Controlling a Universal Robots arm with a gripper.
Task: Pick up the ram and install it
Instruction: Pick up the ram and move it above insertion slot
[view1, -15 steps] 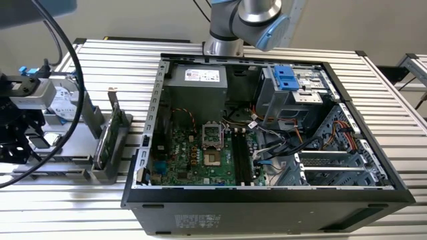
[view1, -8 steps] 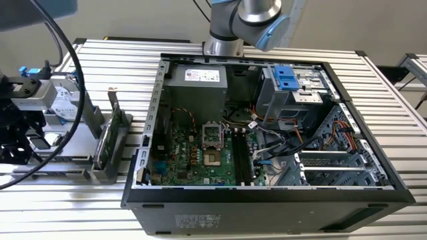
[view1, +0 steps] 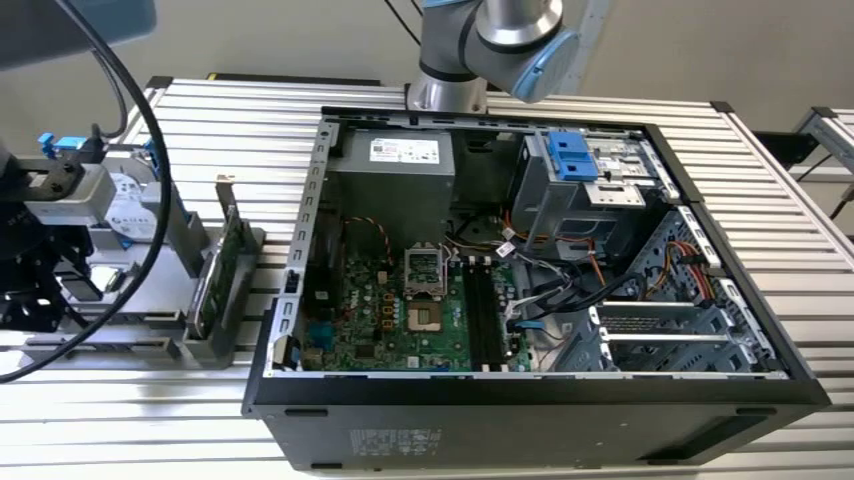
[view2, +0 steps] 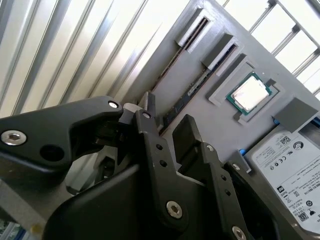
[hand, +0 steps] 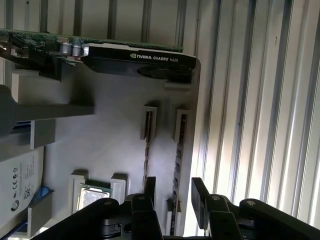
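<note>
Barely begun: fingers (hand: 200, 200) spread wide, hovering above the ram (hand: 178, 160) standing in its gray holder (hand: 100, 140); motherboard slots (view1: 483, 310) look unfilled.

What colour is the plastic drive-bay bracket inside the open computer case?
The plastic drive-bay bracket is bright blue, clearest in the exterior view.

**Fig. 1. Inventory of parts, by kind**

I counted one computer case (view1: 534, 410), one graphics card (hand: 135, 57), one hard drive (view2: 285, 165) and one processor chip (view2: 248, 93). Two sticks stood on edge, the ram (hand: 178, 160) and another stick (hand: 146, 155). My one gripper (hand: 174, 187) had two fingers (hand: 200, 192).
</note>
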